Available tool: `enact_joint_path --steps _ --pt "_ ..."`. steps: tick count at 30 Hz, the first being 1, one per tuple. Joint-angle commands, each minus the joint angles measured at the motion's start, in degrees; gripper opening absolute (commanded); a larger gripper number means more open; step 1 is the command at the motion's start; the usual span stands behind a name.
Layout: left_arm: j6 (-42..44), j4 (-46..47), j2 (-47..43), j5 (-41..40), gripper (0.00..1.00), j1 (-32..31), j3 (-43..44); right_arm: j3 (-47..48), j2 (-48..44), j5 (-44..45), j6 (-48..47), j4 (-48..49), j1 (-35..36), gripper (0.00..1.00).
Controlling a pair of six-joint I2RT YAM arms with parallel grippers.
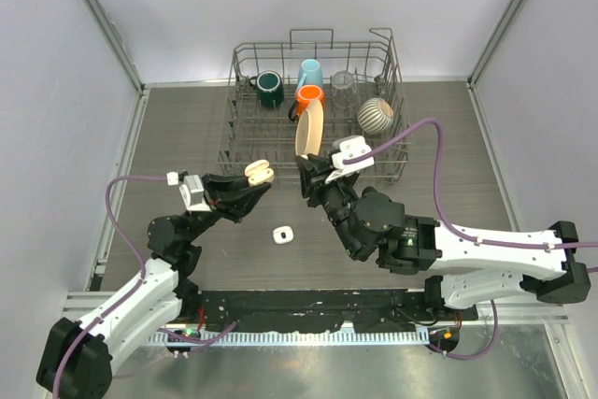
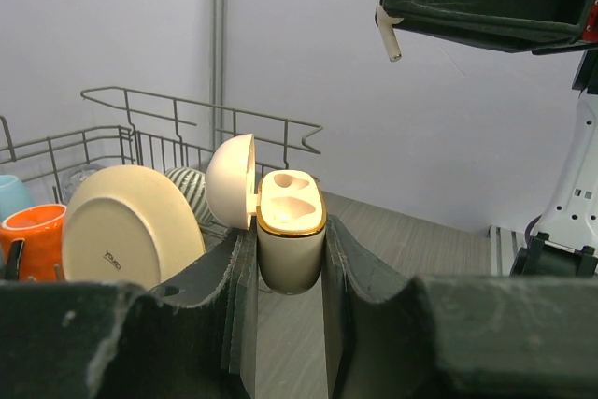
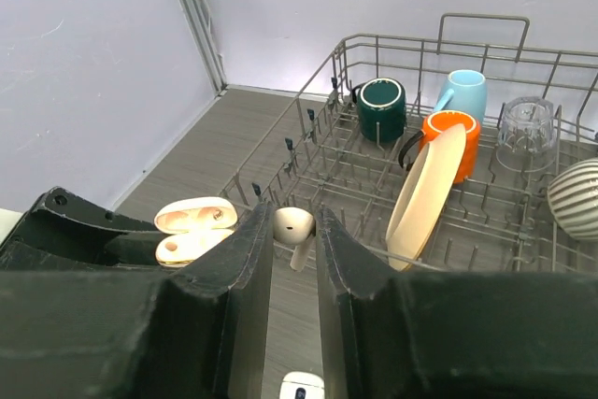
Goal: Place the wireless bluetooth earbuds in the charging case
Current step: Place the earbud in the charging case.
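Both grippers loaded above the bench (image 1: pixel 187 137)
The left gripper (image 1: pixel 252 182) is clenched on the open charging case (image 2: pixel 291 231); the right gripper (image 1: pixel 308 179) grasps one earbud (image 3: pixel 291 223) at its tips

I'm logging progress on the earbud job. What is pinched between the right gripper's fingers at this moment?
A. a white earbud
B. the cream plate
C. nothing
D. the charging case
A: the right wrist view shows the right gripper shut on a white earbud, while the charging case, lid open, is held by the left gripper.
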Motion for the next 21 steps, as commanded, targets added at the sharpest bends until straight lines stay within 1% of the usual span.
enact_joint_path --steps 1,5,10,15,21 --pt "0.3 1.0 0.7 0.8 0.0 -0.2 2.8 3.7 1.2 -2.7 0.9 3.7 0.2 0.01" --pt "-0.7 1.5 1.6 2.3 0.01 -0.1 3.8 6.2 4.2 -6.9 3.1 0.4 0.1 0.01" --pt "-2.3 5.2 2.8 2.4 0.01 -0.2 3.4 9.0 6.8 -10.1 5.5 -1.9 -0.5 0.01" --pt "-3.7 6.6 3.3 2.6 0.02 -0.2 3.3 10.0 7.4 -15.8 10.0 -4.4 -3.9 0.01" --pt "-3.7 6.7 2.6 2.4 0.02 -0.1 3.5 9.1 7.9 -18.4 12.4 -5.3 -6.0 0.01"
